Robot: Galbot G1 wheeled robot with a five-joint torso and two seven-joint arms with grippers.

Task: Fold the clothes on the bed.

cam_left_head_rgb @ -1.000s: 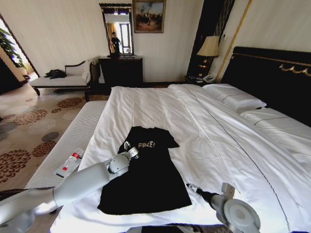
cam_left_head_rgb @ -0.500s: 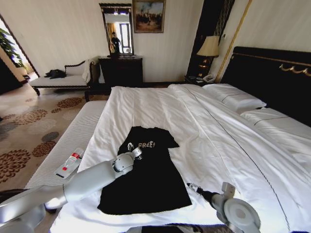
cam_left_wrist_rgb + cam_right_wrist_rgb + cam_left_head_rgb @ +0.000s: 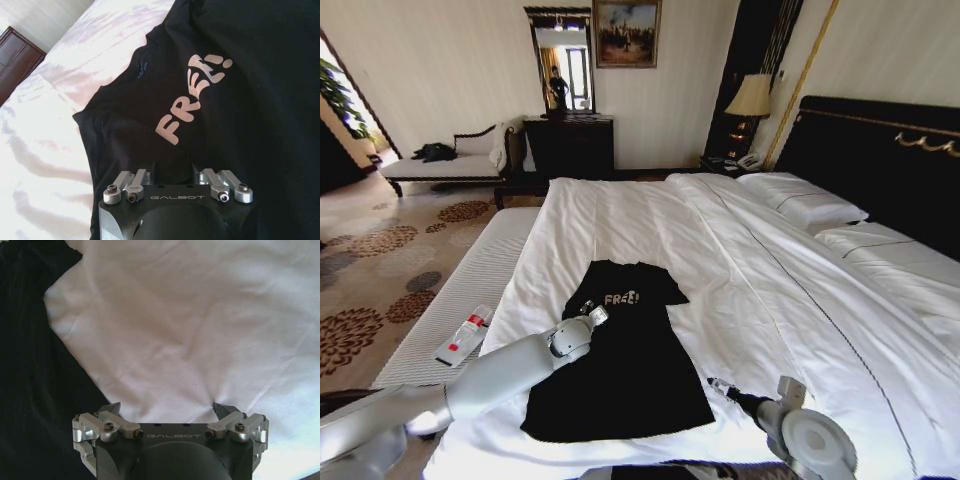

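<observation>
We are hovering our left claw (image 3: 592,313), partly closed, over the shirt (image 3: 625,370) chest, while our right claw (image 3: 713,384), spread, is waiting beside its hem on the bed (image 3: 770,270).

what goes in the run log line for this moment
t-shirt flat on bed | left tool over its chest | right tool open beside hem

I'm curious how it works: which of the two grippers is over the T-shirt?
The left gripper: it sits on the black T-shirt beside the lettering. The right gripper is over white sheet, off the shirt's edge.
</observation>
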